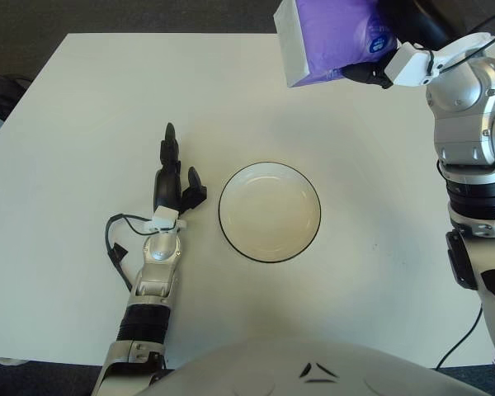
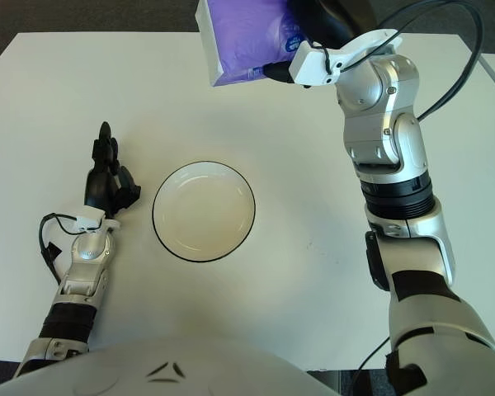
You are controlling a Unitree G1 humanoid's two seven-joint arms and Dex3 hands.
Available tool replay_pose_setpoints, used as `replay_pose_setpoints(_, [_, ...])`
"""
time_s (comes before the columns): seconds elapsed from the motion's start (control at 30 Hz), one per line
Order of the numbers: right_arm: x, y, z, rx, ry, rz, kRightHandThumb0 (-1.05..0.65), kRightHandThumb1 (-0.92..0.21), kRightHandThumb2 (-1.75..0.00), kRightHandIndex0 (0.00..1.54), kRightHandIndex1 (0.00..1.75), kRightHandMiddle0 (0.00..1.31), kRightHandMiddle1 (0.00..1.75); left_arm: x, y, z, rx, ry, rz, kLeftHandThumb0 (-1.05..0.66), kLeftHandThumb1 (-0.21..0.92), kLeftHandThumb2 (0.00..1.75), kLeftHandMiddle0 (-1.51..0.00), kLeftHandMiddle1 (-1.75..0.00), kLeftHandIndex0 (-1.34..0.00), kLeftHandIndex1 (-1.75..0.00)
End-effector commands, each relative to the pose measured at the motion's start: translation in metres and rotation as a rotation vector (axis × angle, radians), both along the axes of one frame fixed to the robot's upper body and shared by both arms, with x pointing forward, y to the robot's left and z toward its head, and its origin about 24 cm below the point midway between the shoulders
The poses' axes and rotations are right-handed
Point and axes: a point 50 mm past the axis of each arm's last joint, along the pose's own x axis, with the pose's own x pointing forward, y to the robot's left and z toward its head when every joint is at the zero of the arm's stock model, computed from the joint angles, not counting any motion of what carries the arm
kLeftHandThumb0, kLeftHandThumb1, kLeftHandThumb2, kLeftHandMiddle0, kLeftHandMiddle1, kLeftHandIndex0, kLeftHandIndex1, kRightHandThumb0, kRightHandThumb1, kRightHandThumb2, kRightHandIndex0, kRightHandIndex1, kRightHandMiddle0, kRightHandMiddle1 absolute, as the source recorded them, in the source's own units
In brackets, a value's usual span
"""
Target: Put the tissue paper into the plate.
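A purple and white tissue pack (image 1: 326, 37) is held high in the air at the top of the view, above the far part of the white table (image 1: 82, 115). My right hand (image 1: 379, 54) is shut on it; it also shows in the right eye view (image 2: 301, 41). A white plate with a dark rim (image 1: 269, 212) sits in the middle of the table, nearer me and to the left of the pack. My left hand (image 1: 175, 177) shows on the table just left of the plate, fingers stretched out and holding nothing.
A black cable (image 1: 115, 239) loops beside my left wrist. The dark floor (image 1: 148, 16) shows beyond the table's far edge. My right arm (image 2: 388, 165) rises over the table's right side.
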Motion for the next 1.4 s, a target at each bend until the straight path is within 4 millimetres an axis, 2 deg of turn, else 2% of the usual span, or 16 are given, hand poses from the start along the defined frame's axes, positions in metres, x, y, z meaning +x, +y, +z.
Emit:
replay_pose_setpoints(0.0, [-0.1074, 0.0584, -0.087, -0.238, 0.343, 0.755, -0.44, -0.41, -1.19, 1.04, 1.75, 0.53, 1.75, -0.0278, 0.0023, -0.0492, -0.028, 0.239, 0.028, -0.9, 0.92, 1.01, -0.05, 0.0, 0.0, 0.0])
replay_pose_setpoints(0.87, [-0.1168, 0.0643, -0.0879, -0.314, 0.327, 0.77, -0.43, -0.45, -1.14, 1.18, 1.75, 0.5, 1.75, -0.0221, 0.0007, -0.0478, -0.046, 0.25, 0.005, -0.88, 0.92, 1.0, -0.09, -0.02, 0.0, 0.0])
replay_pose_setpoints(1.37, [-0.1127, 0.0662, -0.0897, -0.293, 0.366, 0.79, -0.45, -0.38, -1.23, 1.17, 1.75, 0.56, 1.75, -0.0219, 0.0026, -0.0538, -0.055, 0.238, 0.014, -0.89, 0.92, 1.0, -0.08, -0.01, 0.0, -0.01])
